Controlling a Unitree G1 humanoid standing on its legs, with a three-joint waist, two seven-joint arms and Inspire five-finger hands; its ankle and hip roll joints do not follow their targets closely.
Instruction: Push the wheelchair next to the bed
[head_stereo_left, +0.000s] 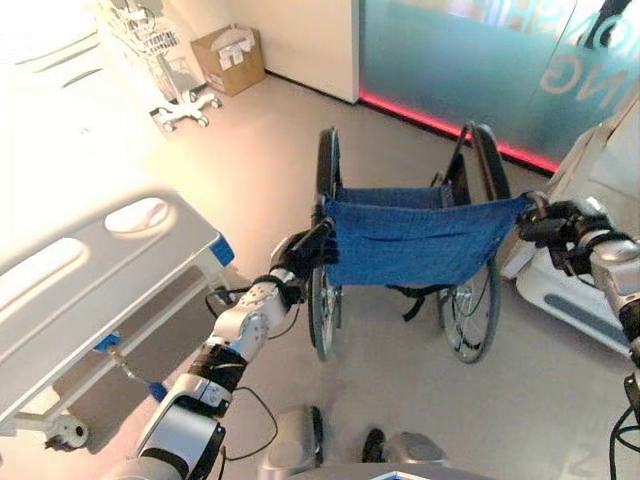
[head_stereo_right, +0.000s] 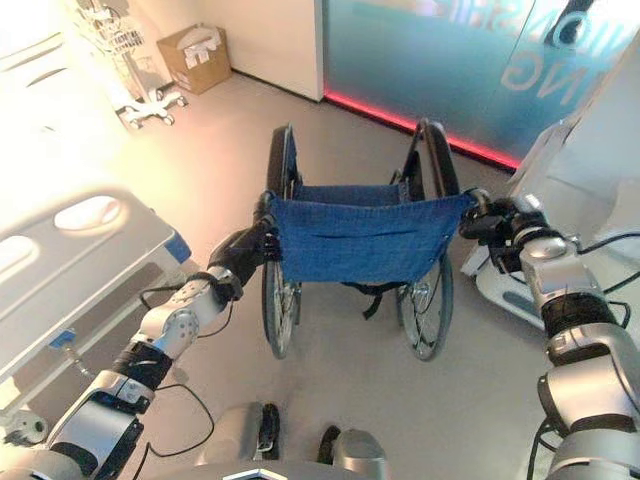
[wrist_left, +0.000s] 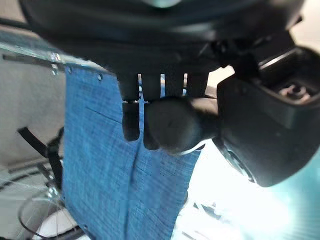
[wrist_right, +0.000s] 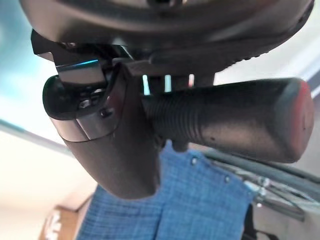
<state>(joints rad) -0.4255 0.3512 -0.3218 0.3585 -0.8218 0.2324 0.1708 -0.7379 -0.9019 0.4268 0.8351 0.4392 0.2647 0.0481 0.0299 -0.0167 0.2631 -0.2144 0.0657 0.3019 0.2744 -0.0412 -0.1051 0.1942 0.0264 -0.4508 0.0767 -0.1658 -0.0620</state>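
A wheelchair with a blue cloth backrest (head_stereo_left: 405, 238) and black wheels stands on the floor right before me, its back towards me. My left hand (head_stereo_left: 300, 255) is curled round the wheelchair's left push handle (wrist_left: 172, 125). My right hand (head_stereo_left: 562, 228) is curled round the right push handle (wrist_right: 235, 120), a ribbed black grip. The bed (head_stereo_left: 90, 290), with a grey side rail, stands to the left of the wheelchair, a gap of floor between them.
A white machine (head_stereo_left: 590, 270) stands close on the right of the wheelchair. A frosted glass wall (head_stereo_left: 480, 60) with a red strip at its foot is behind. At the back left are a wheeled stand (head_stereo_left: 175, 80) and a cardboard box (head_stereo_left: 230, 58).
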